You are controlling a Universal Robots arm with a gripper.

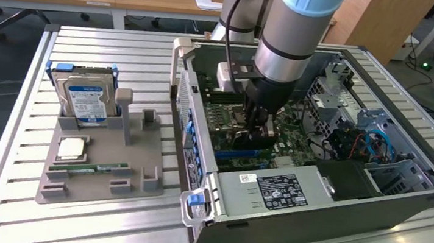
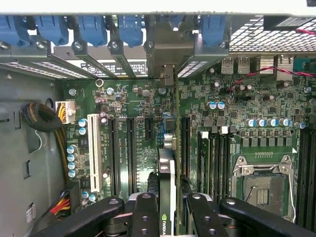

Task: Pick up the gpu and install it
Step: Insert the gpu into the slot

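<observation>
Wrist view: the gpu (image 2: 167, 168) is seen on its thin edge, squeezed tight between the two black fingers (image 2: 144, 213) of the gripper (image 2: 169, 198). It is held upright over the green board (image 2: 237, 113) inside the computer case (image 1: 404, 198).

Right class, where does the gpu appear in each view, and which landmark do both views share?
Exterior view: the gpu is inside the open case, in the gripper, over the motherboard.
Wrist view: the gpu is seen edge-on between the gripper's fingers, running toward the case's slot wall.
Shared landmark: the green motherboard.
</observation>
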